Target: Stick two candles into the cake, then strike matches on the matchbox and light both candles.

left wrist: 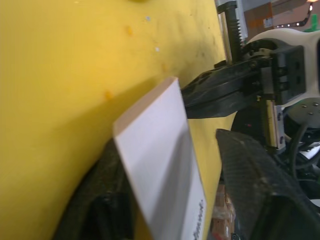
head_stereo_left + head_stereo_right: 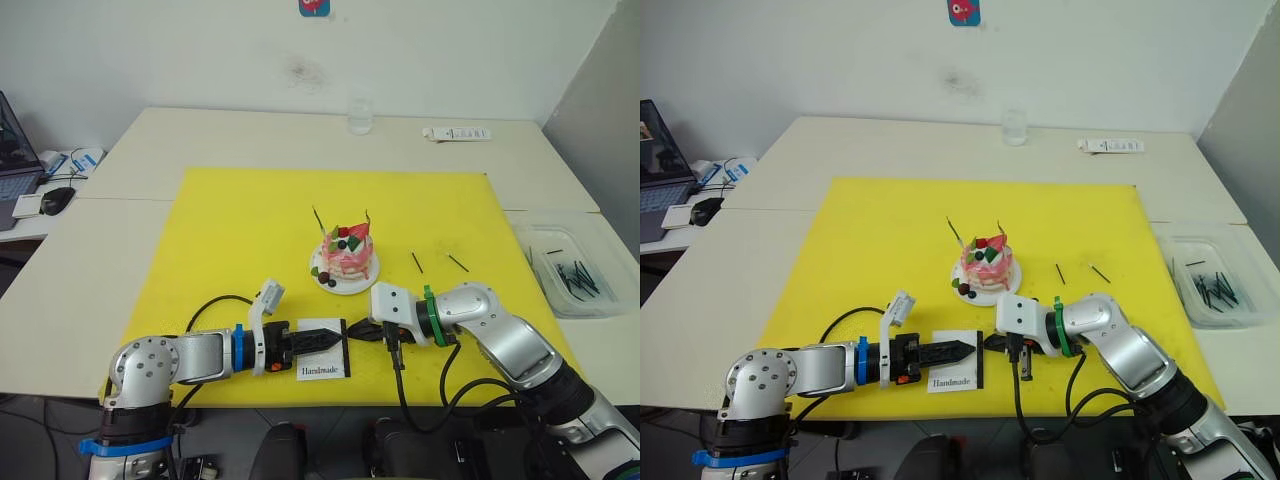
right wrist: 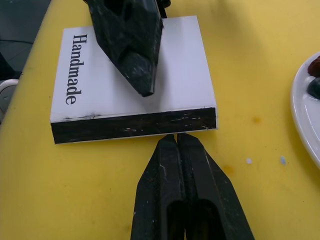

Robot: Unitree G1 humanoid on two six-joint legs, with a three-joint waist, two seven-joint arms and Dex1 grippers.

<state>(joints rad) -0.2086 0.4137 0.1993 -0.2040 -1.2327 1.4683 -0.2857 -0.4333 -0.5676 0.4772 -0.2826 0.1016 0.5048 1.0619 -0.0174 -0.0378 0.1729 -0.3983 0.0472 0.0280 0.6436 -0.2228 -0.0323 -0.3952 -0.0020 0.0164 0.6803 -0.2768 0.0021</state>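
My right gripper [image 3: 176,142] is pinched tight, its tips touching the black striking strip of the matchbox [image 3: 135,80]; I cannot see a match between them (too thin to tell, if one is there). From those tips the box lies dead ahead at 12 o'clock in the wrist view, its strip running crosswise, 9 to 3, so any strike has to travel along that edge. My left gripper [image 2: 318,341] comes in from the opposite side and is closing on the box, one finger over the white top, one beneath, to pin it on the yellow mat [image 2: 230,230]. In the head view the box sits at 6 o'clock near the mat's front edge, "Handmade" facing me. The cake [image 2: 346,255] on its plate stands at about 1 o'clock from the box, nearer my right arm, both candles [image 2: 317,217] already upright in it. Two spare matches [image 2: 416,262] lie at 3 o'clock of the cake.
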